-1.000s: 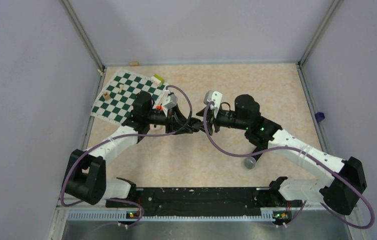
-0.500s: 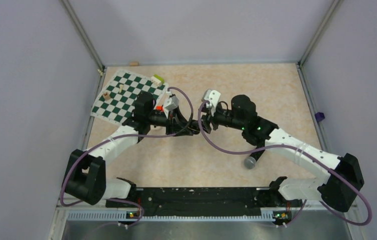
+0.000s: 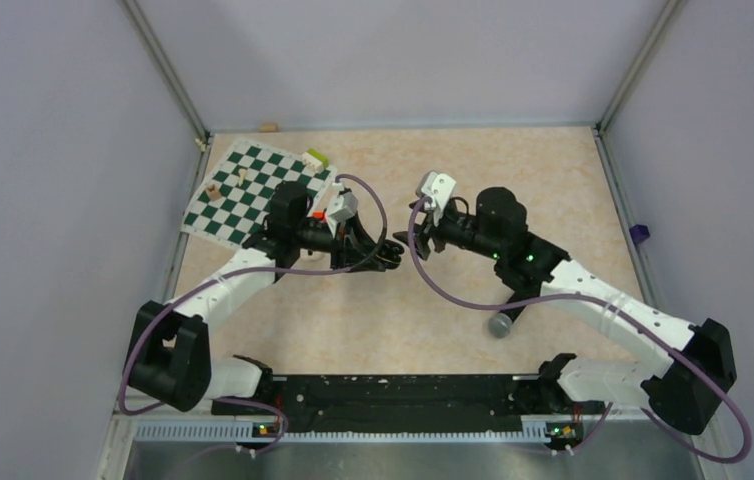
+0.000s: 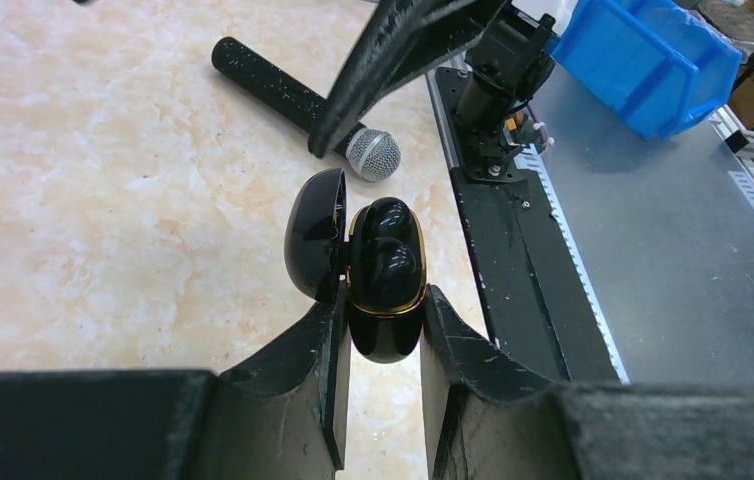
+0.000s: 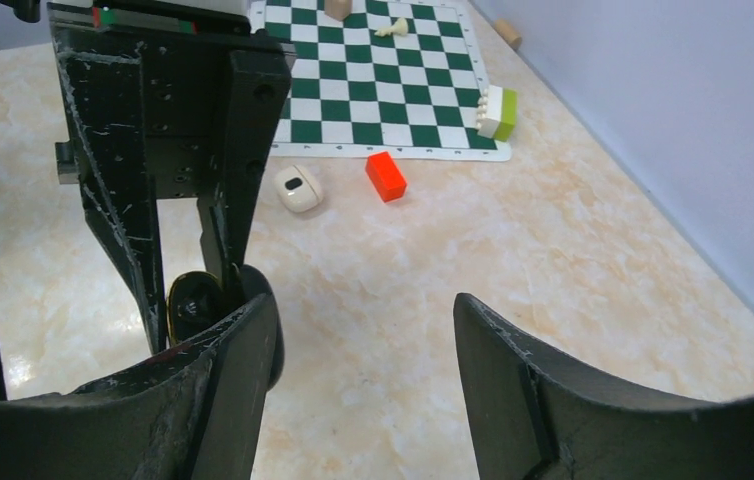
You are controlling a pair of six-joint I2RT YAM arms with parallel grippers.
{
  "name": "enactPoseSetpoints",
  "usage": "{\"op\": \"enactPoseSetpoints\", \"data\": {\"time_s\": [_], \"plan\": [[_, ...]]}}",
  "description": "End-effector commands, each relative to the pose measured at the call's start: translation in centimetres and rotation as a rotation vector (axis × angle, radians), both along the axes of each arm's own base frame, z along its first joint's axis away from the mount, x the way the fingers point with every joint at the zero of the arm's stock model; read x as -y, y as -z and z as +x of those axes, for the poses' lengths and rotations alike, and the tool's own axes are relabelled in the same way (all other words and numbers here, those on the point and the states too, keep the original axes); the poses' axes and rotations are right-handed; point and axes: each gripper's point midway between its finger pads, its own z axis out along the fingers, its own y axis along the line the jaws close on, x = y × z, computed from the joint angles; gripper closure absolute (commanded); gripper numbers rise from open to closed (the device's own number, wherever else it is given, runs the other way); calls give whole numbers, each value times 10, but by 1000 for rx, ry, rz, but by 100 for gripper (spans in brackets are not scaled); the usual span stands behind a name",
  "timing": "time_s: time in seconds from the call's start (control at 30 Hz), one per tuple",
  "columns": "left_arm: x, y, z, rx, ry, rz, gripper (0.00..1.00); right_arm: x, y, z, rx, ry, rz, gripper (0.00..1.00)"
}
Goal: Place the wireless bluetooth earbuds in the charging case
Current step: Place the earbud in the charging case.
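The left gripper (image 4: 383, 300) is pressing its two fingers onto the charging case (image 4: 385, 340) and pinching it tight. The lid (image 4: 313, 235) is hanging open on the left side. The two wireless bluetooth earbuds (image 4: 385, 245) are sitting inside the case, one above the other, with a gold rim around them.

The right gripper (image 5: 365, 310) is spreading its fingers wide, and nothing is sitting between them. It is pointing at the left gripper, near it but not touching.

Only the left wrist view is showing the earbuds in their seats. The right wrist view is showing just a bit of the case, a dark lump with a gold edge low between the left gripper's fingers. In the top view the case is getting lost among the dark grippers, near the middle of the table (image 3: 513, 170).

A black microphone (image 4: 283, 92) is lying on the table past the case, and one finger of the right gripper is crossing in front of it near its grey head. A blue bin (image 4: 643, 60) is sitting off the table. In the right wrist view a cream-white round object (image 5: 299, 189) and an orange-red block (image 5: 385, 176) are lying close together, just in front of a green and white chessboard mat (image 5: 383, 90). A white and green block (image 5: 496, 112) is sitting at the mat's edge. A small pale chess piece is lying near its far end.
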Motion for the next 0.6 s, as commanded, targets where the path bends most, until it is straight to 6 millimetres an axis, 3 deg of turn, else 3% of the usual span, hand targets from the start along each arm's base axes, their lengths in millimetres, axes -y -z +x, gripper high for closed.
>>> {"op": "enactPoseSetpoints", "data": {"time_s": [0.0,0.23,0.57], "plan": [[1,-24,-8,93,53,-38,100,9,-28,4,68,27,61,34],[0,-25,-12,107,68,-37,100,2,-12,-23,78,-158,-12,18],[0,-24,-13,104,72,-35,100,4,7,-38,91,-260,-102,13]]}}
